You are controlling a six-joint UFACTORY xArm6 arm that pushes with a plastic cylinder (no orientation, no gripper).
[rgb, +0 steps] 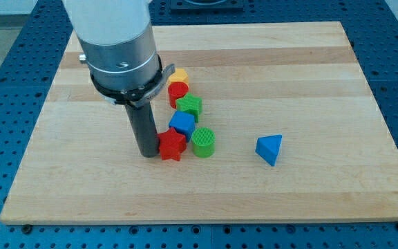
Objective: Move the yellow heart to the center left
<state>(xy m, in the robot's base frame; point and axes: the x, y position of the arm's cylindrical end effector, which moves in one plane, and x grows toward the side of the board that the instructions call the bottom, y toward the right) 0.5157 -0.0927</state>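
Nearest the view's bottom sit the red star (pixel 171 145) and the blue triangular block (pixel 269 149), both on the wooden desk (pixel 323 83). Just left of the red star, touching it or very nearly, my tip (pixel 147 153) rests on the desk at the end of the dark rod. No fingers exist on this arm, so nothing is open, closed or gripping; the rod only presses from the side.

Right of the star, a small gap away, stands the green cylinder (pixel 203 142). Above these two lies the blue cube (pixel 182 124), wedged between them and the green block (pixel 189 106), whose shape I cannot make out for certain. Higher still comes the red cylinder (pixel 177 90), and at the top of this chain sits the yellow hexagon (pixel 179 74), touching the red cylinder and partly hidden by the arm's grey collar, so only its right part shows.

That yellow hexagon lies left of the desk's middle, towards the view's top, well apart from my tip, with the rest of the cluster between them. Off to the view's right, the blue triangular block stands alone, well apart from the cluster.
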